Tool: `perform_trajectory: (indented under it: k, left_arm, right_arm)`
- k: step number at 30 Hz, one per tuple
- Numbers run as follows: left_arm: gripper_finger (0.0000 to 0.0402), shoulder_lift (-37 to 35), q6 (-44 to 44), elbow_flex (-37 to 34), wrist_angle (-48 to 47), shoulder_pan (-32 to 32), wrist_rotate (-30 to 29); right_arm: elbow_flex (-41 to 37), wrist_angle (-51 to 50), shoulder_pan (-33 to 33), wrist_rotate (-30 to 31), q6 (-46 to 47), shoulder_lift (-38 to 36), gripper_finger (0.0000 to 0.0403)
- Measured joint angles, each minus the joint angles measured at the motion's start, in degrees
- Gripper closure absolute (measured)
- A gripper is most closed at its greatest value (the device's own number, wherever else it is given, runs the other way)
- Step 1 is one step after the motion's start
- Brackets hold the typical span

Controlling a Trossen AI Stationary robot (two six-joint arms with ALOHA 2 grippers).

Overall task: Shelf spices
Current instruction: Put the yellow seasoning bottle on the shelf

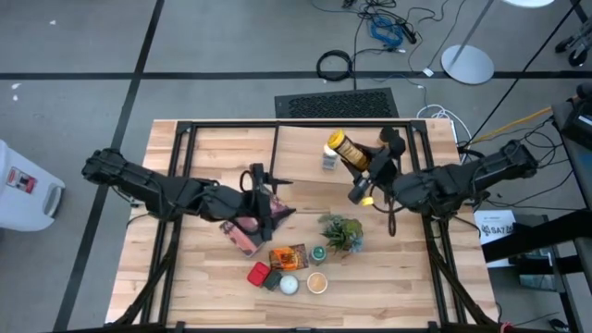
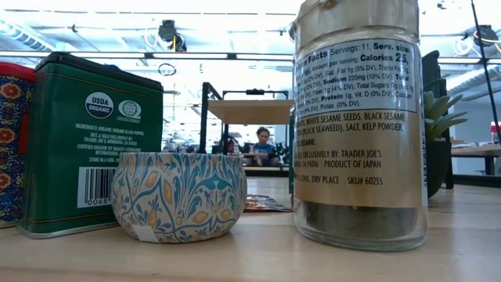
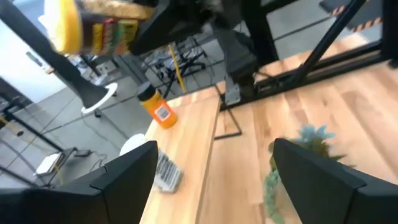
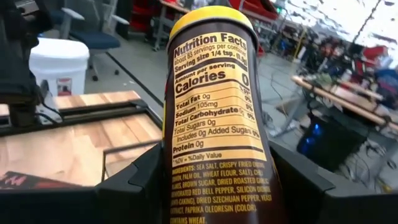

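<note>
Clamped in the right claw point(image 1: 356, 165), the yellow-capped spice jar point(image 1: 346, 149) is carried tilted above the shelf point(image 1: 305, 148); if set down tilted, it could topple. The left claw point(image 1: 262, 199) is held apart, empty.

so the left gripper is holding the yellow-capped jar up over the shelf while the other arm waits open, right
Not quite: it is the right gripper that is shut on the yellow-capped jar, as the right wrist view shows. In the high view it is raised over the shelf, while the left gripper waits open over the table.
</note>
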Motion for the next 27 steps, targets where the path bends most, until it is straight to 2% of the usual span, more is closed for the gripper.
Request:
perform_trajectory:
  k: [4,9,15,20,27]
  left_arm:
    - [0.0072,0.0,0.0,-0.8,0.0,0.3,0.0]
    - [0.0072,0.0,-0.1,-1.9,0.8,2.6,1.8]
    - [0.0072,0.0,-3.0,-3.8,5.8,7.5,8.8]
    - [0.0073,0.0,-7.1,-5.8,10.3,11.8,13.8]
    - [0.0073,0.1,-12.2,-10.3,17.6,15.7,19.0]
  right_arm:
    - [0.0,-4.7,0.0,1.5,6.2,0.3,0.0202]
    - [0.0,-3.3,1.8,1.3,5.9,0.3,0.0204]
    - [0.0,-5.5,4.7,3.3,7.8,0.3,0.0207]
    - [0.0,-11.9,6.2,7.2,15.5,0.3,0.0207]
    - [0.0,-19.7,6.3,7.3,25.0,0.3,0.0207]
